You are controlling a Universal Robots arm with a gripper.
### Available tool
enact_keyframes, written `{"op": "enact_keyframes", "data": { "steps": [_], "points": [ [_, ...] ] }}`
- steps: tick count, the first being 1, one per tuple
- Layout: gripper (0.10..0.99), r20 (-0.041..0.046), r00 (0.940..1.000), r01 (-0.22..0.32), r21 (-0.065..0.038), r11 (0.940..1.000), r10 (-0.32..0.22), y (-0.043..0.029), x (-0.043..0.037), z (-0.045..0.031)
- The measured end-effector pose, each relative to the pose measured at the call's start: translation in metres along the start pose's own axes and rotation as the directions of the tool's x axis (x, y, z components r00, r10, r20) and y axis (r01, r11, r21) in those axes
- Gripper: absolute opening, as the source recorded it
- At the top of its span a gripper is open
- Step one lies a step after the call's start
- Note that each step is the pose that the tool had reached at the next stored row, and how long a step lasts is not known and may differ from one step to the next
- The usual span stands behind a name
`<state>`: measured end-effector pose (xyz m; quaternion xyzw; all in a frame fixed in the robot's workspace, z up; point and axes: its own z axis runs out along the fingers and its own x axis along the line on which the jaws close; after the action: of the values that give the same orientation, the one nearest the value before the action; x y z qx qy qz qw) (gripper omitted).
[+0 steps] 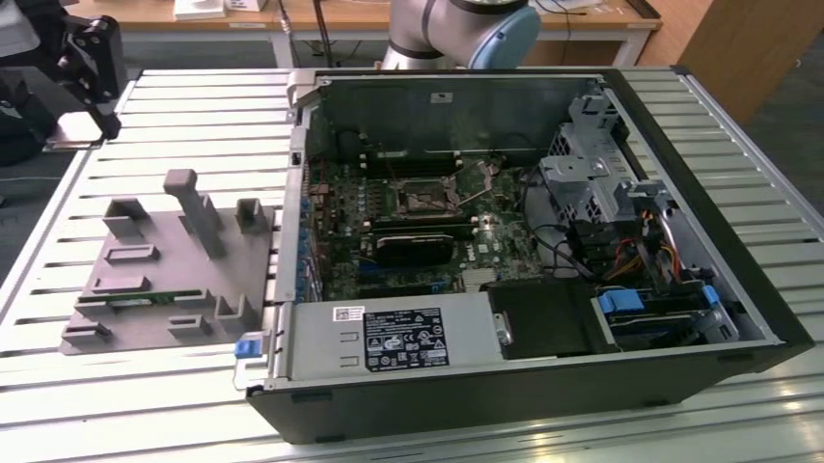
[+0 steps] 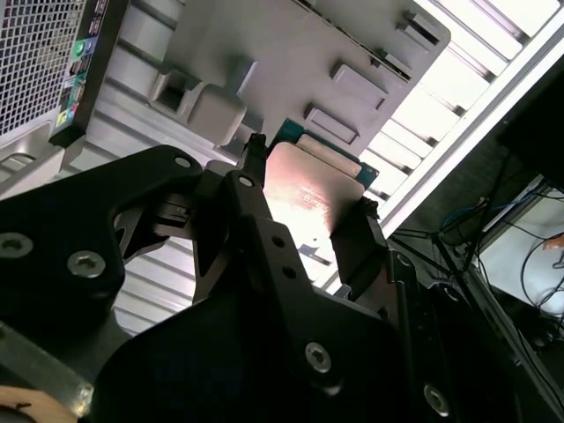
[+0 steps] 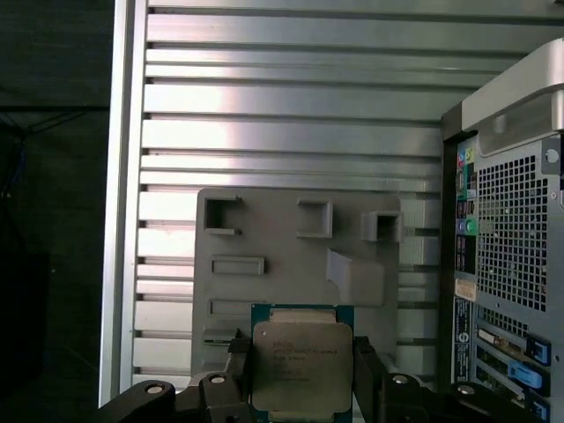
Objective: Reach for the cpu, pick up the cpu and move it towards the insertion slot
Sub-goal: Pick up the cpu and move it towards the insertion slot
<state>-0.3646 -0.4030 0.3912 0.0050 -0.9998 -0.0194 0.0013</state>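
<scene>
My end effector (image 3: 302, 377) squeezes the cpu (image 3: 302, 352), one finger on each side. The insertion slot (image 1: 422, 198) sits far off, inside the open computer (image 1: 515, 405).

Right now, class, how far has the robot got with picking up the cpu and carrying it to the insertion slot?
Done: the reach and grasp; the gripper is shut on the cpu, fingers at two opposite edges. In hand: the cpu looks lifted above the grey fixture tray. Left: the carry; the cpu is outside the computer case, and the insertion slot sits inside on the board.
</scene>
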Motion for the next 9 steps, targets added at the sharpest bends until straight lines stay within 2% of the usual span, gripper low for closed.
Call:
{"op": "enact_keyframes", "data": {
  "steps": [9],
  "points": [
    [0.545,0.0,1.0,0.0,0.0,1.0,0.0,-0.0001,-0.0085,0.0]
  ]
}}
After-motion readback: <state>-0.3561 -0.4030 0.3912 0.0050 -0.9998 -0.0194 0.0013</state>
